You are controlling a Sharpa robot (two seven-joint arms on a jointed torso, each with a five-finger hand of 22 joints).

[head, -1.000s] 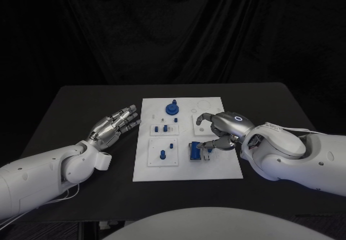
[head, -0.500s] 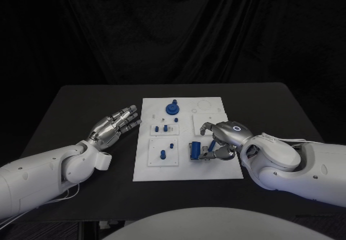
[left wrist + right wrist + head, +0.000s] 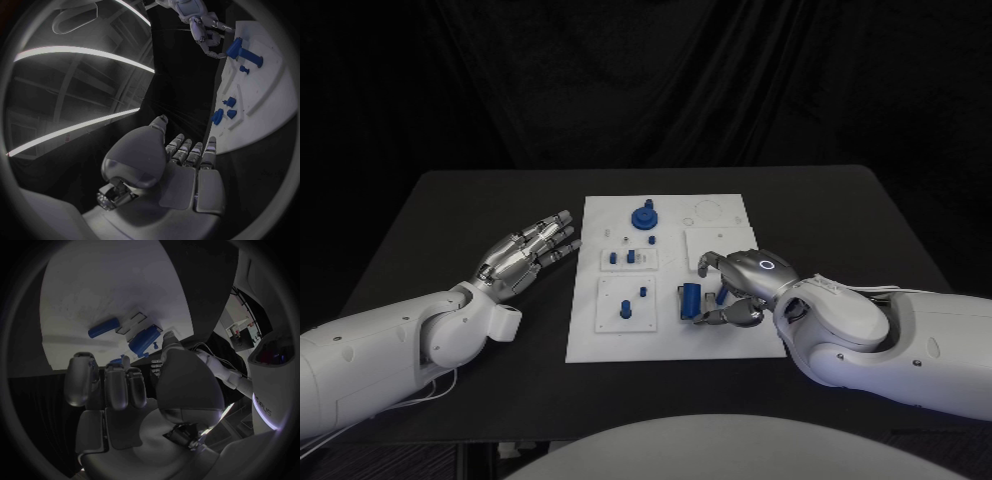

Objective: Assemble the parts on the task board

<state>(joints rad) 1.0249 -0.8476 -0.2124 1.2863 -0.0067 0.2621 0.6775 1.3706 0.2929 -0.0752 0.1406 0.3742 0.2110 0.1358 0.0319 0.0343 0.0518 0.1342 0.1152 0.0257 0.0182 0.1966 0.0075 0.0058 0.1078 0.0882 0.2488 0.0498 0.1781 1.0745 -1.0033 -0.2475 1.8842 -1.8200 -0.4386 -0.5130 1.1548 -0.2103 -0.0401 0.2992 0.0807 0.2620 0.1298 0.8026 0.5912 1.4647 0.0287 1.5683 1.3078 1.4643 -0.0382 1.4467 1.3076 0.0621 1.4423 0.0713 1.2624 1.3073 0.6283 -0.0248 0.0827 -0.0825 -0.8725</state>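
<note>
On the black table (image 3: 444,215) in the head view, the task board (image 3: 733,345) is lying lengthwise away from the robot; the right hand (image 3: 740,285) is curling over a blue part (image 3: 689,301) whose long axis runs toward the board's near edge. Whether it is gripping, I cannot tell. The left hand (image 3: 528,252) is hovering beside the board, fingers spread, holding nothing.

From the left wrist, that hand (image 3: 178,170) is held open above the table.

From the right wrist, the fingers (image 3: 119,385) are bending over the part (image 3: 145,337).

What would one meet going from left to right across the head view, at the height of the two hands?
Left hand → task board → small blue pegs → blue cylinder part → right hand.
</note>
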